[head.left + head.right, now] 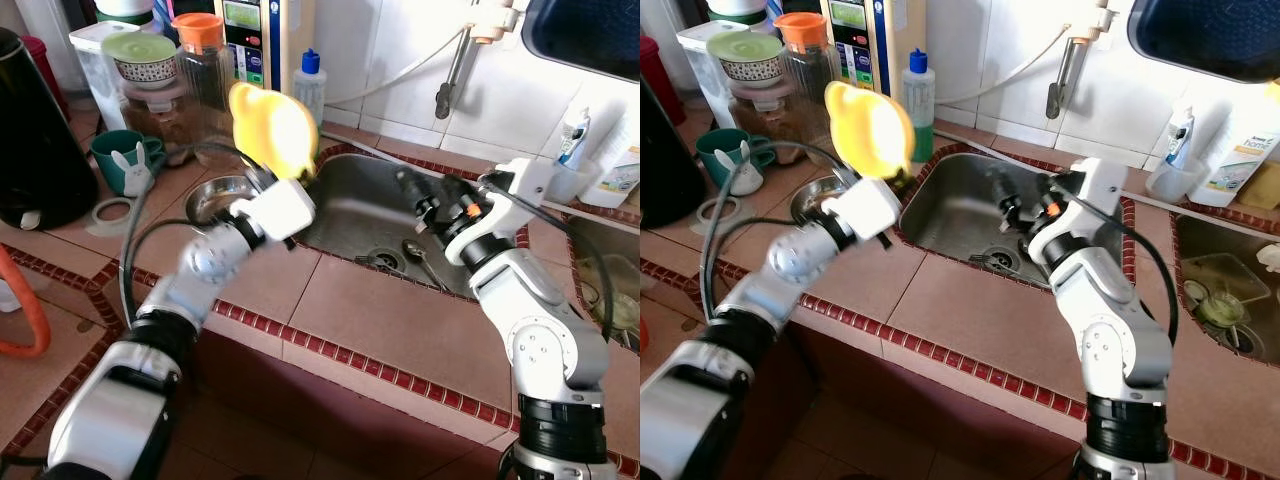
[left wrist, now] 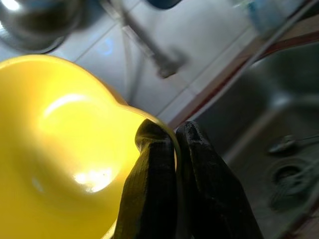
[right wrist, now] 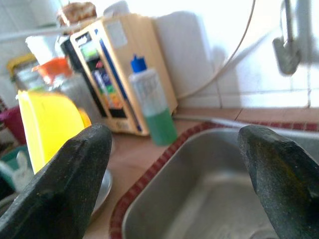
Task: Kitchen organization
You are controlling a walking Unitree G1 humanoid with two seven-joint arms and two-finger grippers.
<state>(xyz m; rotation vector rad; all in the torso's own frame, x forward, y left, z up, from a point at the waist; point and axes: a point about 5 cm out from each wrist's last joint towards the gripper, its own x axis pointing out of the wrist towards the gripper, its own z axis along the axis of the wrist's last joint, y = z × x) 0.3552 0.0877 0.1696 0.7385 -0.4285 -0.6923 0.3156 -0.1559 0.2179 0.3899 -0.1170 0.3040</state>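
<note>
We're watching the bench (image 1: 390,330), terracotta tile with red trim, and the steel sink (image 1: 365,205) sunk into it, where the trouble could start. The left hand (image 1: 262,180) pinches the yellow bowl (image 1: 273,130) by one spot on its rim, both fingers (image 2: 159,189) closed tight over the thin edge, bowl tipped up on its side in the air above the sink's ten o'clock corner. That's a slim purchase, we judge: a smooth, glossy plastic rim could swivel or slip out and drop into the basin or onto the small steel bowl (image 1: 218,198) sitting on the bench just below.

At eleven o'clock from the bowl we've got crowded jars (image 1: 185,80) and a green-filled bottle (image 1: 310,85) at twelve; a wide swing could clip them.

The right hand (image 1: 412,190) hangs over the sink, fingers spread wide and empty, near enough to the bowl that the two arms could foul each other.

The bowl itself looks bright yellow, shiny, light, with a pouring lip. A spoon (image 1: 420,258) lies by the drain (image 1: 380,260).
</note>
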